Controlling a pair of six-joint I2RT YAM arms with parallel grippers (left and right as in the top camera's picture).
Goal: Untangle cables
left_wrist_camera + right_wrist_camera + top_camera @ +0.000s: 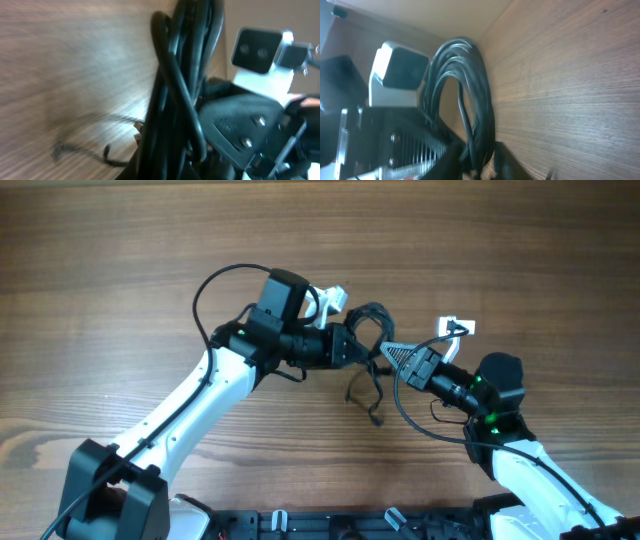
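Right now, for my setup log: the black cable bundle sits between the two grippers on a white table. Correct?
No. The table is brown wood, not white, as the overhead view shows. The black cable bundle does sit between the left gripper and right gripper.

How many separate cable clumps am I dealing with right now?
1. The cables form a single bundle between the left claw and the right claw, with two loose tails trailing from it toward the arms' bases. Strands inside the bundle may be hidden.

Overhead downward; both wrist views close on cables (175, 90).
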